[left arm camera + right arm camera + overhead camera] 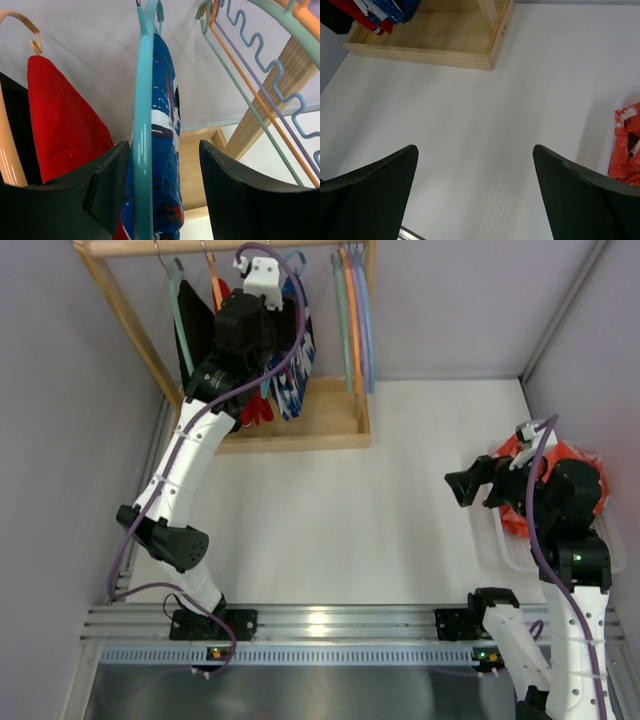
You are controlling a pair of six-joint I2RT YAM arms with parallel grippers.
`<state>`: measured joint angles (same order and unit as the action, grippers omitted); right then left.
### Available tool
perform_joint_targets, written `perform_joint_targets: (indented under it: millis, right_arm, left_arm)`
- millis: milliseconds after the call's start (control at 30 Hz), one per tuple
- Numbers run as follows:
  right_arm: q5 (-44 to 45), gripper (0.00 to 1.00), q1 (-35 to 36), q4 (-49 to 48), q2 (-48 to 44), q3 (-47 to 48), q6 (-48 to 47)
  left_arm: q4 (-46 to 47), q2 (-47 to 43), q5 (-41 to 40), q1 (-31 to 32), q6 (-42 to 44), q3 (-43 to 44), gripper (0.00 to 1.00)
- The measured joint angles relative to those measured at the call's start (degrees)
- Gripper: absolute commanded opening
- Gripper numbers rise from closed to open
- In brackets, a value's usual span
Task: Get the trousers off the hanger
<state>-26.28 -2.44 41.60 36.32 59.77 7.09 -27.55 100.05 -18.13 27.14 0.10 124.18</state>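
The blue printed trousers (165, 125) hang on the thin teal hanger (142, 125) on the wooden rack. They also show in the top view (297, 380), partly hidden by my left arm. My left gripper (164, 144) is open and raised at the rack. Its jaws stand on either side of the hanger and trousers: the left finger (112, 175) is close beside the hanger, and a gap is left at the right finger (220, 180). My right gripper (462, 487) is open and empty above the table at the right (474, 147).
A red garment (60, 115) on an orange hanger (10, 150) and a black garment (15, 125) hang left of the trousers. Several empty hangers (260, 100) hang to the right. The rack's wooden base (320, 420) lies below. A tray (500, 550) holds an orange garment (575, 475).
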Motion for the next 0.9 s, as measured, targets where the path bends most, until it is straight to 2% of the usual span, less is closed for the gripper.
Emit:
perform_joint_targets:
  millis: [100,233,533,667,700,900]
  right_arm:
    - [-0.1,0.99,0.0,0.0,0.0,-0.1,0.1]
    - [-0.3,0.99,0.0,0.0,-0.1,-0.2,0.4]
    - [-0.4,0.99,0.0,-0.1,-0.2,-0.2,0.6]
    - [-0.5,0.99,0.0,-0.1,-0.2,-0.3,0.6]
    - [-0.6,0.99,0.0,-0.1,-0.2,-0.4,0.7]
    - [-0.8,0.99,0.0,-0.2,-0.3,-0.5,0.7]
  left_arm:
    - [0.5,0.0,1.1,-1.3,-1.2,0.0,0.60]
    - [0.6,0.0,2.8,-2.6,-2.7,0.0,0.51]
    - [1.1,1.4,3.7,-2.7,-4.6,0.0,0.44]
    - [1.0,2.4,3.7,-2.7,-4.9,0.3,0.34]
    - [1.0,2.6,3.7,-2.7,-4.9,0.4,0.27]
    - [0.0,2.7,3.7,-2.8,-6.1,1.8,0.06]
